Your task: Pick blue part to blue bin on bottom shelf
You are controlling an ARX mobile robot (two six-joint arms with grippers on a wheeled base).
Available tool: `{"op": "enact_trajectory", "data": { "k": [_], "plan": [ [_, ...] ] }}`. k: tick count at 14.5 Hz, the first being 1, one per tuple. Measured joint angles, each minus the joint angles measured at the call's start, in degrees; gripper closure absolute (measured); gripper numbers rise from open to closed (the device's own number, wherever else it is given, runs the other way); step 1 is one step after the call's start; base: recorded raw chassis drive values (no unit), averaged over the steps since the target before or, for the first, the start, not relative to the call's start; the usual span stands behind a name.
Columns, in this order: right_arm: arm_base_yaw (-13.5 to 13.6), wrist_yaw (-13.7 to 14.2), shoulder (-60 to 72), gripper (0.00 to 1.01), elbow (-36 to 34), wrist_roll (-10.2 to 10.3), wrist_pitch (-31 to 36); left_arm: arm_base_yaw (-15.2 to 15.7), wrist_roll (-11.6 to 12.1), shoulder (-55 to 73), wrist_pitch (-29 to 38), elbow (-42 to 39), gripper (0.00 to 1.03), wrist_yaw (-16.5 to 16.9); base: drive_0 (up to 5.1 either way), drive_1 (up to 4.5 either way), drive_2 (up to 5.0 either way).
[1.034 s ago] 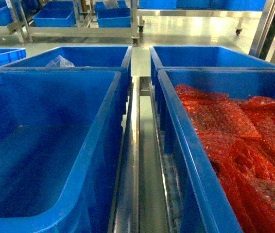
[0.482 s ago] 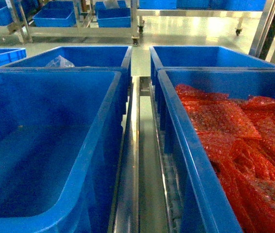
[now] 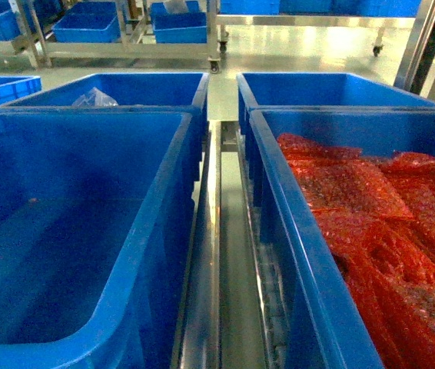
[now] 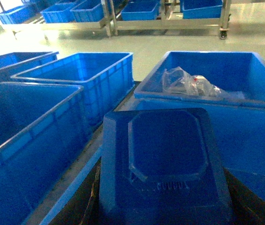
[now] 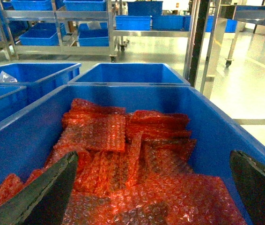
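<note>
Left wrist view: left hand (image 4: 163,206) pinching blue part (image 4: 163,164); right hand (image 5: 151,187) spread, idle. Carrying step; next, bottom shelf bin.

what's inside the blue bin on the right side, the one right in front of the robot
The near right bin holds a heap of red bubble-wrap bags, seen beneath the open right gripper. The heap covers the bin's floor, so anything under it is hidden.
</note>
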Motion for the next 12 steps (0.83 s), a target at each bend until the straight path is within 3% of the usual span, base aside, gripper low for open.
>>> {"op": "enact_trajectory", "data": {
  "k": [3, 4, 6, 8, 9, 12],
  "plan": [
    [0.0, 0.0, 0.0, 0.03, 0.0, 0.0, 0.0, -1.2, -7.0, 11.7, 1.2, 5.1, 0.59, 4.1, 0.0, 0.0, 0.0],
    [0.0, 0.0, 0.0, 0.03, 0.0, 0.0, 0.0, -1.8, -7.1, 12.7, 2.7, 5.1, 0.59, 3.6, 0.0, 0.0, 0.0],
    [0.0, 0.0, 0.0, 0.03, 0.0, 0.0, 0.0, -2.4, -7.0, 9.2, 3.1, 4.3, 0.34, 3.5, 0.0, 0.0, 0.0],
    [0.0, 0.0, 0.0, 0.03, 0.0, 0.0, 0.0, -2.4, -4.8, 2.2, 0.7, 1.0, 0.08, 2.3, 0.0, 0.0, 0.0],
    [0.0, 0.0, 0.0, 0.03, 0.0, 0.0, 0.0, -2.3, -4.0, 2.0, 1.1, 1.0, 0.04, 2.1, 0.0, 0.0, 0.0],
    [0.0, 0.0, 0.0, 0.03, 0.0, 0.0, 0.0, -2.2, -3.8, 2.6, 0.8, 1.0, 0.05, 2.1, 0.0, 0.0, 0.0]
  ]
}}
